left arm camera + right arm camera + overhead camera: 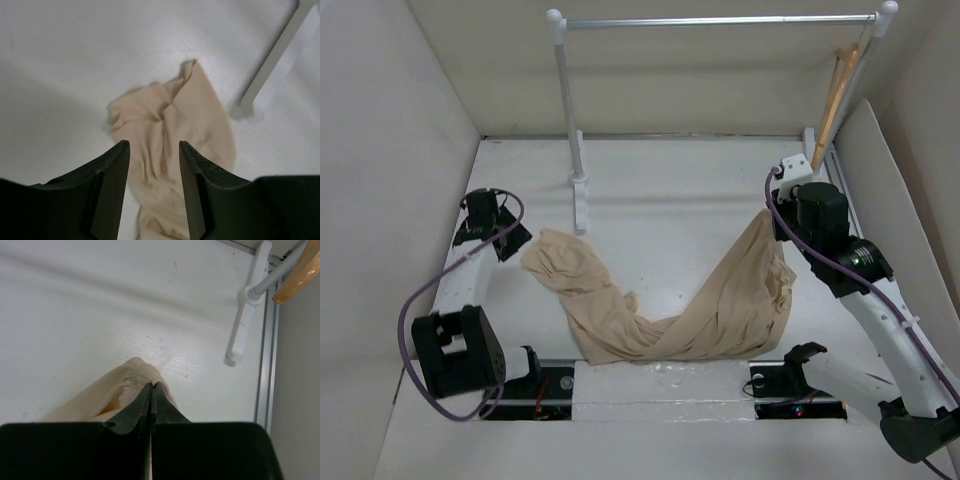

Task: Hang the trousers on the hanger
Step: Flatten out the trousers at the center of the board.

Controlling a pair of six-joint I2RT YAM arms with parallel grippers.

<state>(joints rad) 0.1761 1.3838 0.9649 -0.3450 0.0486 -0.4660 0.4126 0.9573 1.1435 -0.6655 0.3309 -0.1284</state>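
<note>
At centre right, the right gripper point(769, 213), clamped on the trousers point(720, 310), should hold them about where they are, while the left gripper point(152, 145) hovers parted, empty.

Our arms are white links and black joint blocks. Left of the rack point(563, 90), the left arm point(460, 355) trails a purple cable point(408, 320); right of it, the right arm point(880, 315) does likewise. On the left gripper point(152, 144), the fingers point(112, 190) are dark and tapered.
</note>
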